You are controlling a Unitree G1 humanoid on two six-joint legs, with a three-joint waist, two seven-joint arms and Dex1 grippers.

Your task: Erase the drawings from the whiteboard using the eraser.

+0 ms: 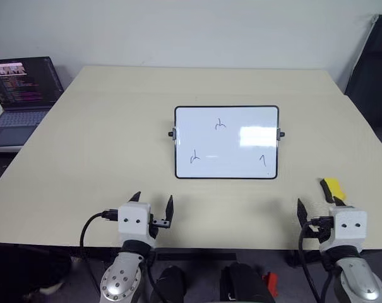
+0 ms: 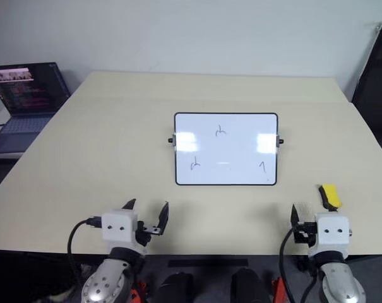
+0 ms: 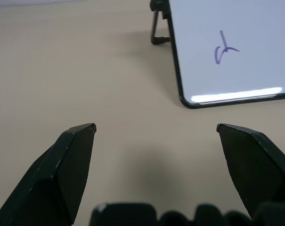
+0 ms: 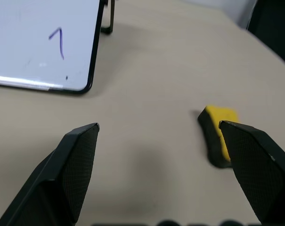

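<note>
Poised at the near tabletop point(image 1: 115, 126) edge with right gripper point(image 1: 318, 213) spread wide and empty, eraser point(image 1: 333, 188) lying just ahead of it, whiteboard point(image 1: 226, 142) with three drawings point(image 1: 221, 125) untouched further ahead-left; pickup pending, calling for a short forward reach.

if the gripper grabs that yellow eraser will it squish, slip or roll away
The eraser looks like a small block, yellow on a black base, so it is unlikely to roll. It is probably light and may skid on the smooth table if nudged. The yellow part may give slightly between the open right gripper fingers.
</note>
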